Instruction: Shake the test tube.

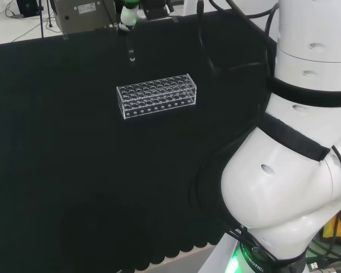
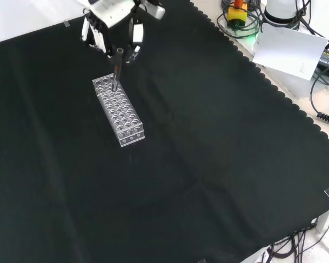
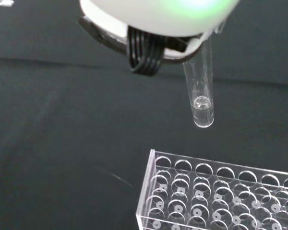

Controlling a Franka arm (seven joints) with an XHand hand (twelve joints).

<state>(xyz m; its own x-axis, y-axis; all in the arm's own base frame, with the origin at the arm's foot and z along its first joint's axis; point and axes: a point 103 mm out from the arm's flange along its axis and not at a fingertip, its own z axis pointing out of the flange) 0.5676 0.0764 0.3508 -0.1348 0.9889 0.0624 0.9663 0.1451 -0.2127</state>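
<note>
Test tube held clear above its rack, free to be shaken.

The hand (image 2: 112, 24) comes in at the top left of the front view with its fingers curled round the upper end of the test tube (image 2: 116, 68), which hangs roughly upright with its rounded bottom downward. In the wrist view the test tube (image 3: 201, 96) hangs in the air, apart from the clear rack (image 3: 221, 191), and a little clear liquid seems to sit in its rounded end. In the head view the tube (image 1: 131, 52) is at the far side of the black cloth (image 1: 57, 142), beyond the rack (image 1: 156, 95), which stands alone near the middle. Holding it by the top, lifted out of the rack's holes, looks meant to leave the lower end room to swing without knocking the rack.
</note>
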